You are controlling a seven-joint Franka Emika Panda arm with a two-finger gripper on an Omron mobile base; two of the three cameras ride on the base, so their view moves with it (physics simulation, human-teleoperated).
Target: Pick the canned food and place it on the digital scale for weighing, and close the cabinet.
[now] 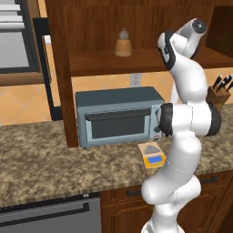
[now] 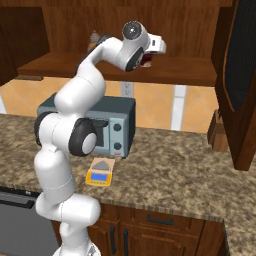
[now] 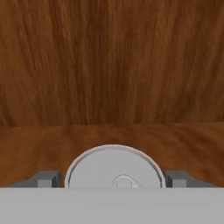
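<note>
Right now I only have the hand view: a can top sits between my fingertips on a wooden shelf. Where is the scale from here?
Observer: The digital scale lies on the counter below that shelf, just in front of the toaster oven.
Operator: Is anything else on the shelf with the canned food?
Observer: A beige bottle stands on the same shelf, off to the arm's left and apart from the canned food.
Operator: And the cabinet?
Observer: The cabinet has its right door swung open, out over the counter.
</note>
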